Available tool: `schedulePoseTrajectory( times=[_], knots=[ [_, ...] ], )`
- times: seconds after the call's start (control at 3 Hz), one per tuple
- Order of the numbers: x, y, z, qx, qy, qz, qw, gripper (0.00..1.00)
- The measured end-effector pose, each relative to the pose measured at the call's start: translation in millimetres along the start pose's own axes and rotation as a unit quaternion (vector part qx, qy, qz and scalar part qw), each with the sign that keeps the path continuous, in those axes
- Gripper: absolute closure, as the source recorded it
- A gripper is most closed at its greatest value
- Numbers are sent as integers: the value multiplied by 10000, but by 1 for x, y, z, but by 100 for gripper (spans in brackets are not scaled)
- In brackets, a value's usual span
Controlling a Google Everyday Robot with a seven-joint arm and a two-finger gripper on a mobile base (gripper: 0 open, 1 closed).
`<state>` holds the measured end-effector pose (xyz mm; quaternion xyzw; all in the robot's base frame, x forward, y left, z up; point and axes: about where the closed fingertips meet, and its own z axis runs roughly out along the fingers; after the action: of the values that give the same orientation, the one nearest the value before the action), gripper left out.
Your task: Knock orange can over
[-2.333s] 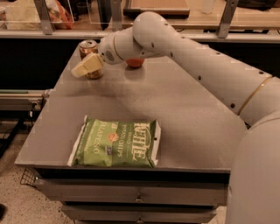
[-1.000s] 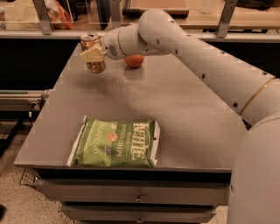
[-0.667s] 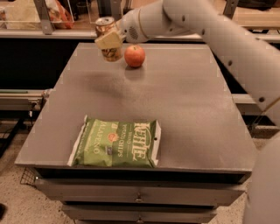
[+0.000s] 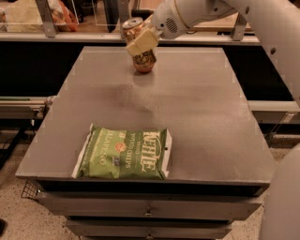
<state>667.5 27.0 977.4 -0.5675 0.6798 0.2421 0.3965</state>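
The orange can [image 4: 137, 47] is held in the air over the far part of the surface [image 4: 201, 108], a little left of centre; it is tilted, its silver top leaning up and to the far left, its lower end well above the surface; the gripper [image 4: 139, 44] is on the can, and the jaws hold it, one pale finger [image 4: 143, 41] lying slantwise across the can's front and the other hidden behind; the white arm [image 4: 197, 14] reaches in from the far right, above the far edge; just beyond the can the surface ends at a dark gap and a far ledge [image 4: 70, 37]; left, right and near of the can the grey top lies bare across its whole middle band; a green chip bag [image 4: 124, 153] lies flat near the near edge, left of centre, well apart from the can, its left end close to the near left corner; to the right of the bag bare room runs to the right edge; drawers [image 4: 147, 211] sit under the near edge.
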Motion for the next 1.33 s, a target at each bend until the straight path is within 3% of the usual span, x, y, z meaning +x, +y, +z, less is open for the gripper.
schedulePoseTrajectory(
  times=[0.33,0.67,1.0,1.33],
  knots=[
    [42,48,9,-1018,939,-308,9899,100],
    [72,82,18,-1688,1881,-740,9647,98],
    [82,88,23,-1728,2373,-1021,9505,75],
    [89,87,38,-1444,2773,-1183,9425,44]
  ],
)
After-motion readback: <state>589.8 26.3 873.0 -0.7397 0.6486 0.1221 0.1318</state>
